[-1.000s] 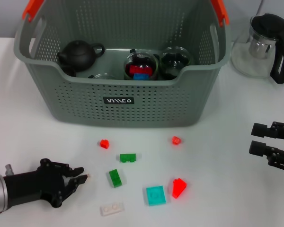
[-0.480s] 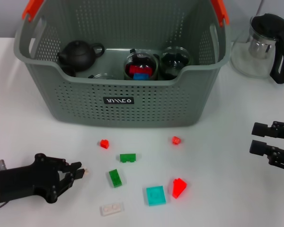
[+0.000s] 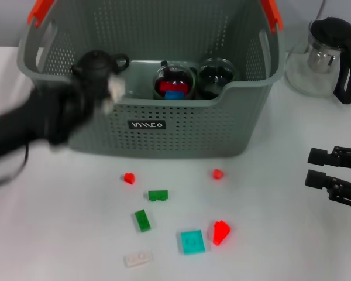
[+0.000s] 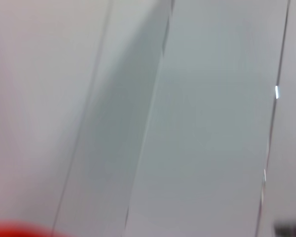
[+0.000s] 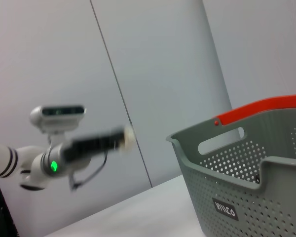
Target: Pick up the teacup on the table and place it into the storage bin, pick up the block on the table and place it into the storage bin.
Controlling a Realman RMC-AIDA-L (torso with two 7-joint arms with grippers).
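Observation:
The storage bin stands at the back of the table; the right wrist view also catches the storage bin. My left gripper is a dark blur at the bin's front left rim, shut on a small pale block. In the right wrist view the left gripper shows at the tip of the raised arm. Inside the bin, a glass teacup holds red and blue blocks beside a second teacup. My right gripper hangs open, low at the right edge.
Loose blocks lie in front of the bin: red, red, green, green, cyan, red wedge, white. A black teapot sits in the bin. A glass pot stands at the back right.
My left arm has swung up from the table's front left to the bin's front left rim. The right gripper has hardly moved. The loose blocks lie as before.

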